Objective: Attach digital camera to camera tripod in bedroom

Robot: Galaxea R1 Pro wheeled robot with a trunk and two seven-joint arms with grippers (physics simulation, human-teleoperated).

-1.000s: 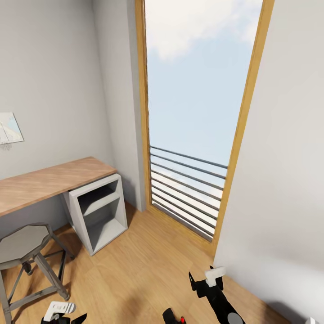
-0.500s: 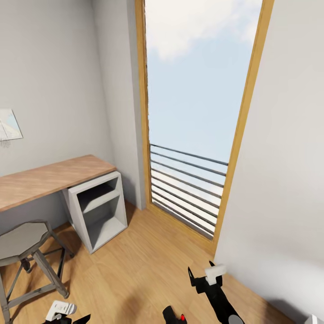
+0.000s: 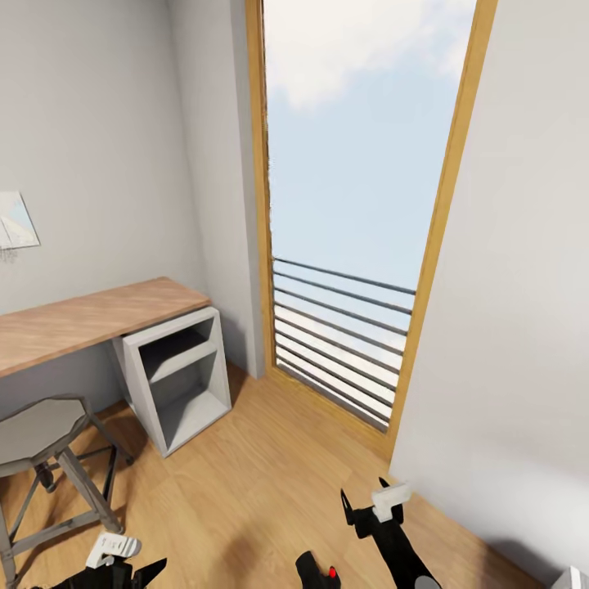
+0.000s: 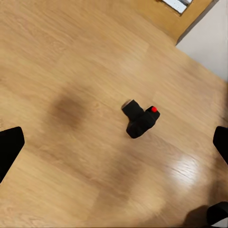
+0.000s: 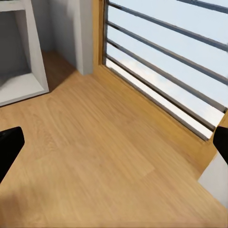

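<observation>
The digital camera (image 4: 139, 122), a small black body with a red button, lies on the light wood floor. In the left wrist view it sits between and beyond the spread fingers of my left gripper (image 4: 114, 147), which is open and apart from it. In the head view the digital camera (image 3: 316, 573) is at the bottom edge, with my left gripper (image 3: 135, 568) low at the left. My right gripper (image 3: 372, 514) hovers open just beyond the camera, holding nothing. The right wrist view shows its fingertips (image 5: 9, 147) over bare floor. The camera tripod is out of view.
A wooden desk (image 3: 90, 323) with a grey open-shelf cabinet (image 3: 176, 380) stands at the left, and a grey stool (image 3: 45, 446) is in front of it. A tall wood-framed window with railing bars (image 3: 339, 327) is ahead. A white wall (image 3: 507, 327) closes the right.
The whole head view has shifted slightly, so my head camera moved. My left gripper has risen a little further into the bottom left of the view. The digital camera stays on the floor.
</observation>
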